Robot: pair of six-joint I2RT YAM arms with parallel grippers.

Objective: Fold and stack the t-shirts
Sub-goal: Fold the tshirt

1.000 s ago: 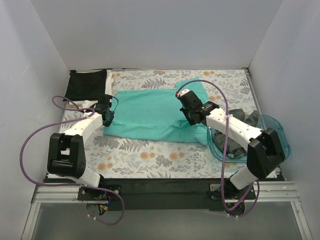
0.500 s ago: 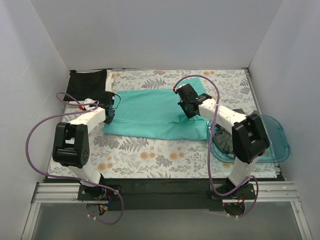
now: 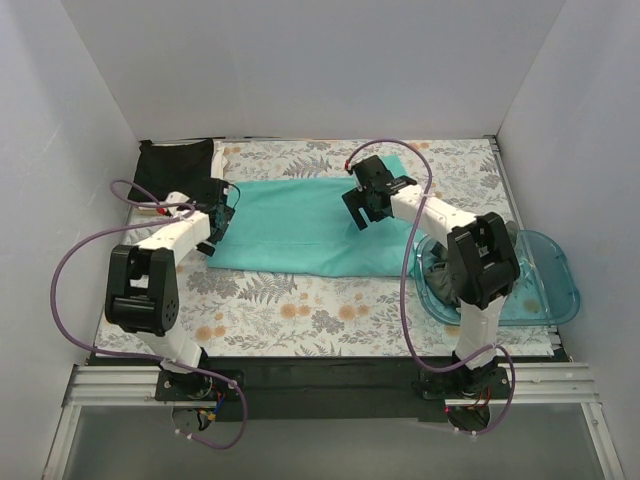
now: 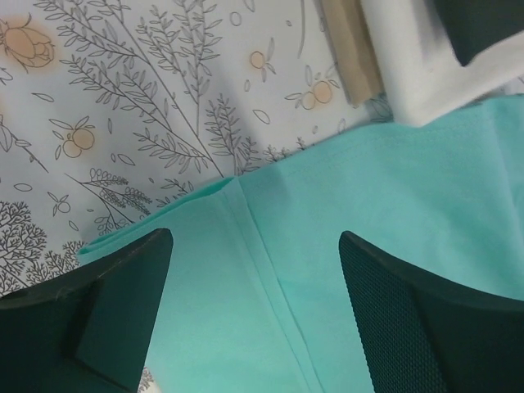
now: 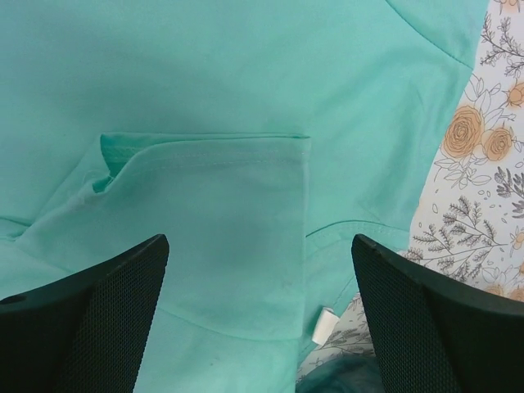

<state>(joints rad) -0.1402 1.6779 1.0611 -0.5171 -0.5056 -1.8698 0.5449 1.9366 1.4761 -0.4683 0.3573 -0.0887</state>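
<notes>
1. Top view: a teal t-shirt lies flat mid-table on the floral tablecloth, folded into a long band. A black t-shirt sits folded in the far left corner, probably to start the stack.
2. Left wrist view: the left gripper hangs over the shirt's folded left edge, jaws wide, holding nothing.
3. Right wrist view: the right gripper hovers, spread and empty, over the sleeve, which is tucked inward to square the shape.

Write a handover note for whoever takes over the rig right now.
The left gripper is open above the left edge of the teal t-shirt. The right gripper is open above its folded-in flap. Neither holds anything.
Done: the black t-shirt, folded at the far left corner.
Left: finish the teal fold, fold the dark grey t-shirt bunched in the blue tray, stack all.
</notes>
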